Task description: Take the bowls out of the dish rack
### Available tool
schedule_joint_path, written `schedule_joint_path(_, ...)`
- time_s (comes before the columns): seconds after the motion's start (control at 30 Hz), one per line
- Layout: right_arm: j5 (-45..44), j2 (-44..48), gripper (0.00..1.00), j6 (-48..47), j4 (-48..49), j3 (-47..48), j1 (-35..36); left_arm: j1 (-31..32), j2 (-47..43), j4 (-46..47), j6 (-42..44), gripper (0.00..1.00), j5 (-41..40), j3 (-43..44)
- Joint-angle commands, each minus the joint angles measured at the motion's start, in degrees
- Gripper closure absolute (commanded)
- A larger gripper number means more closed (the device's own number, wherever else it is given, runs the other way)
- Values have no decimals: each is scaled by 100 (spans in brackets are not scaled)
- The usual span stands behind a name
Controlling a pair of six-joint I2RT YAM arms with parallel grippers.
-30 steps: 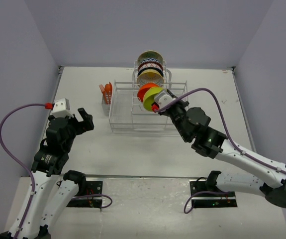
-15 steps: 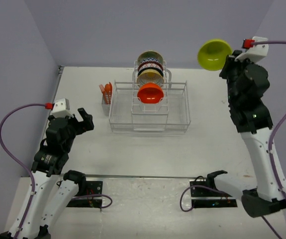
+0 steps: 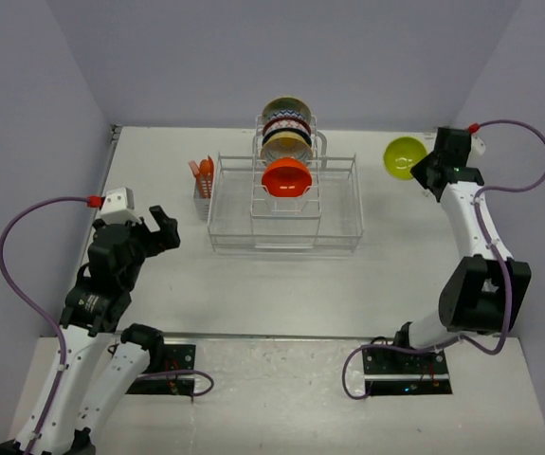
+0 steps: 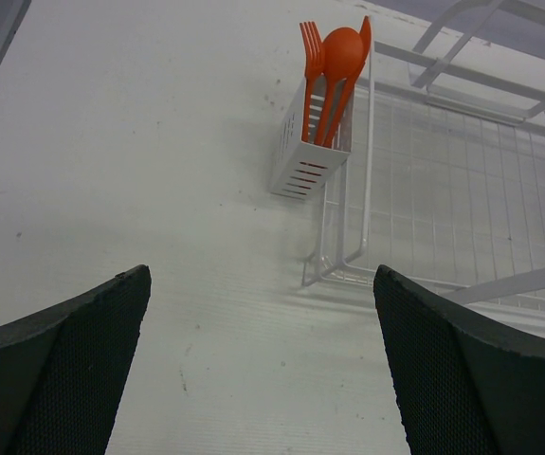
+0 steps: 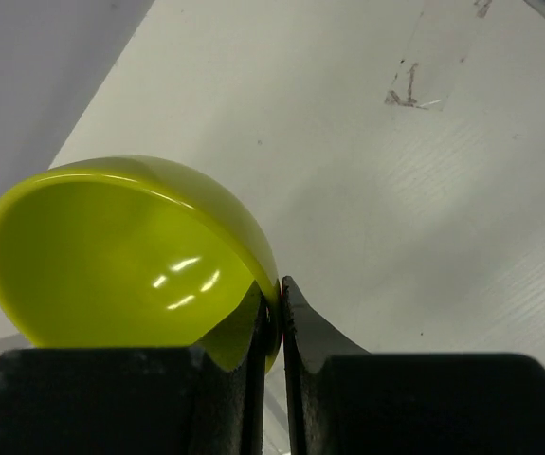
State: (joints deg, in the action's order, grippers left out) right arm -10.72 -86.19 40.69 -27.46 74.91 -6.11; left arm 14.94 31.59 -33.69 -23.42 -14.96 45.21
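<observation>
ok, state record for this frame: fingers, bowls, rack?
right fingers: shut on lime-green bowl rim
left fingers: open, empty
lime-green bowl: out of the dish rack, to its right
dish rack: holds orange bowl, cream bowl, dark patterned bowl, pale glassy bowl, on edge in centre row
orange utensils: in side holder

No writing, label, brand mark, number or sign can be read in any of the three views. The faint brown marks (image 5: 407, 95) on the white tabletop (image 5: 462, 218), at the upper right of the right wrist view, are too blurred to be told as characters.
</observation>
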Motion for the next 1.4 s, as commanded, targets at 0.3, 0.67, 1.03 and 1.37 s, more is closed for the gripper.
schedule_joint_path(0.3,1046,-2224,100,458,408,1156,-698,53,66,223,30,0,11,-30)
schedule_joint_path(0.67,1125,-3158,96,-60,-22,1552,-857,53,93,223,22,0,2,-21)
schedule_joint_path(1.03,1168,-2878,49,-210,-146,1518,-857,53,119,214,22,0,-7,-30)
schedule_joint_path(1.37,1309,-814,1,-34,1468,-377,-848,53,128,205,22,0,-16,-21)
